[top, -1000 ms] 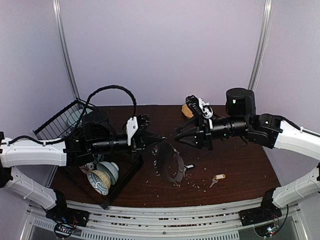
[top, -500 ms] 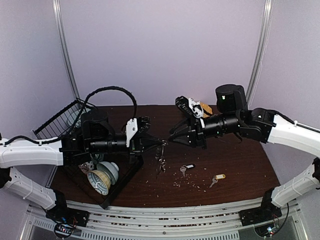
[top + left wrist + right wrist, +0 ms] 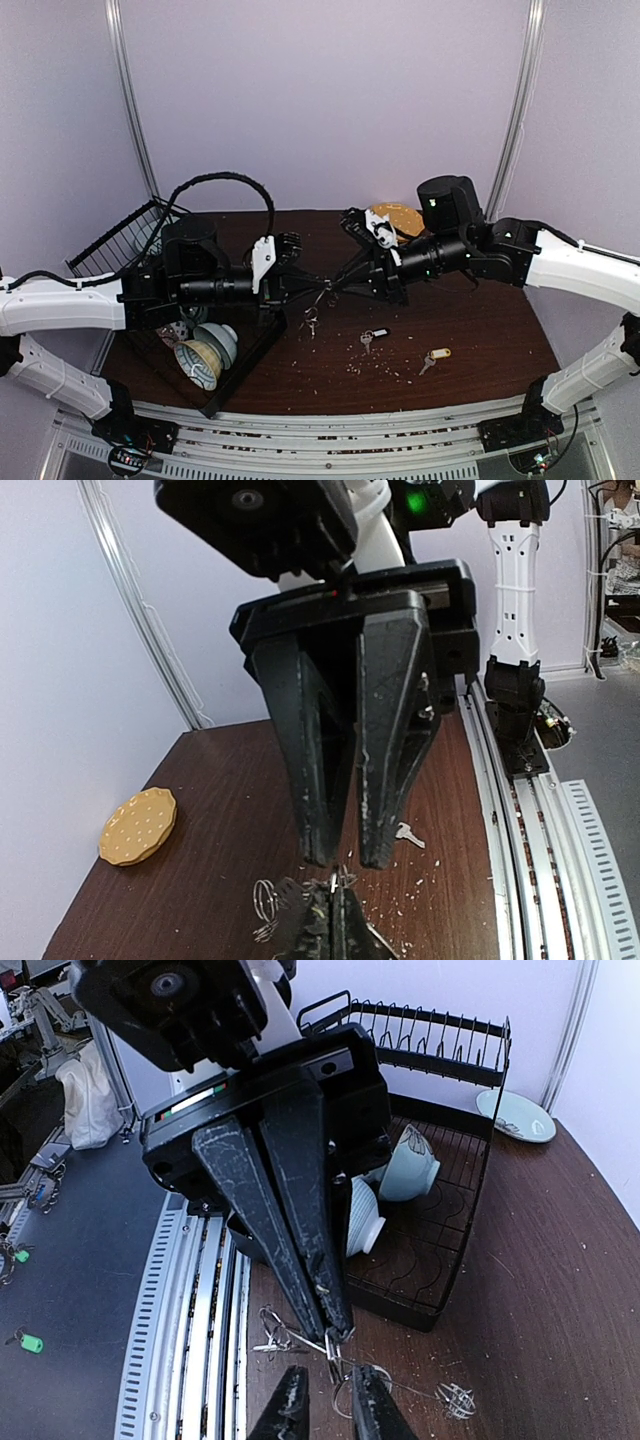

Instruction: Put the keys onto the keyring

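- Reaching in from the left and right edges of the desk (image 3: 480, 320), my two arms meet nose to nose above its middle, where there is bare wood to work over.
- The dish rack (image 3: 110, 245) stands at the left edge beside my left arm, with bowls (image 3: 205, 355) in it. It has no part in this job.
- My left gripper (image 3: 332, 905) is clamped tight on the keyring (image 3: 311, 320), pinching its thin wire at the very fingertips. I judge this hold is meant to steady the floppy loop at a height where my other arm can reach it.
- My right gripper (image 3: 327, 1375) faces it with a slim gap between its fingers and the wire right at its mouth. I cannot tell whether the pads touch the wire. I judge it is there to take a second hold, so the ring can be spread open.
- The keyring hangs collapsed in loose coils below the pinch, over the middle of the desk. I cannot tell whether its lowest coils touch the wood.
- The round tan disc (image 3: 395, 213) lies at the far edge behind my right arm, well apart from the work.
- The key with the black-and-white tag (image 3: 370, 337) lies toward the near edge, just right of the middle and near the hanging ring. The key with the yellow tag (image 3: 432, 358) lies further toward the right edge. Neither is on the ring, so threading is not yet begun.
- Pale crumbs (image 3: 385, 370) are scattered around the keys.
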Motion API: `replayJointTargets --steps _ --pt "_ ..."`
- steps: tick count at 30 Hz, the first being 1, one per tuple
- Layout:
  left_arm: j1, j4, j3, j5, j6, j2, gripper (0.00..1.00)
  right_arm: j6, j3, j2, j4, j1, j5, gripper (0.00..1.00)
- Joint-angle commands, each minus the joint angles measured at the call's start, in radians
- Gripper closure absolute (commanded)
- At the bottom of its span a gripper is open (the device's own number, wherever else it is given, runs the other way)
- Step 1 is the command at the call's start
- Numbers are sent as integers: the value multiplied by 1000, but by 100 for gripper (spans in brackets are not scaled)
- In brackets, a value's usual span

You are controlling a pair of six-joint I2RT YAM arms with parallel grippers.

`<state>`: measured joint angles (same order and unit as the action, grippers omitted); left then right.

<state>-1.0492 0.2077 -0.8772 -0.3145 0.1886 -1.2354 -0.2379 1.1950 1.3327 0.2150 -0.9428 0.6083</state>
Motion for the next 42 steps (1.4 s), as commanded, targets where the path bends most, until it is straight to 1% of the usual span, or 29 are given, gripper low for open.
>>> replayJointTargets --steps 1,3,5,7,8,10,14,15,16,17,18,19,20,21,25,27,30,34,38,42 --pt "-5 43 -38 -3 15 17 100 -6 18 16 -4 -9 -8 82" --pt "-5 47 -38 -4 15 17 100 -6 19 18 -7 -9 -8 81" --pt "-4 47 -38 -4 15 15 100 -5 23 23 -9 -12 -9 82" --pt "-5 47 -37 -8 18 16 100 -5 30 28 -8 -13 -8 88" --pt "-4 47 -36 -10 17 16 100 -5 30 28 -10 -13 -9 95" --pt "-5 47 -35 -15 16 18 100 -6 26 25 -15 -15 -8 100" --pt "-4 53 -26 -40 13 20 100 -15 2 -4 -36 -14 5 100" --pt "-5 58 -20 -43 12 25 97 -20 -8 -20 -48 -14 9 100" --pt "-4 61 -10 -47 13 35 72 -24 -21 -37 -62 -12 13 100" --pt "-3 63 5 -59 20 47 50 -29 -33 -56 -76 -11 18 100" --pt "-3 75 23 -72 28 71 41 -35 -49 -75 -88 -10 29 100" --pt "-3 87 46 -81 32 81 39 -41 -55 -91 -98 -11 38 100" --pt "-3 111 70 -83 35 98 39 -48 -69 -107 -107 -10 63 100" --pt "-3 132 87 -83 36 110 41 -54 -78 -119 -116 -10 84 100" --pt "-4 169 95 -75 30 108 59 -59 -104 -144 -151 -11 123 100" --pt "-5 187 77 -64 7 80 72 -50 -114 -147 -176 -11 146 100" --pt "-5 240 60 -85 -29 55 74 -26 -130 -148 -232 -10 172 100" --pt "-7 354 100 -120 -48 53 75 -18 -140 -150 -263 -10 168 100" --pt "-19 340 76 -134 -44 29 78 -11 -138 -147 -266 -11 168 100" --pt "-23 301 60 -170 -14 8 77 -6 -136 -150 -271 -10 149 100"
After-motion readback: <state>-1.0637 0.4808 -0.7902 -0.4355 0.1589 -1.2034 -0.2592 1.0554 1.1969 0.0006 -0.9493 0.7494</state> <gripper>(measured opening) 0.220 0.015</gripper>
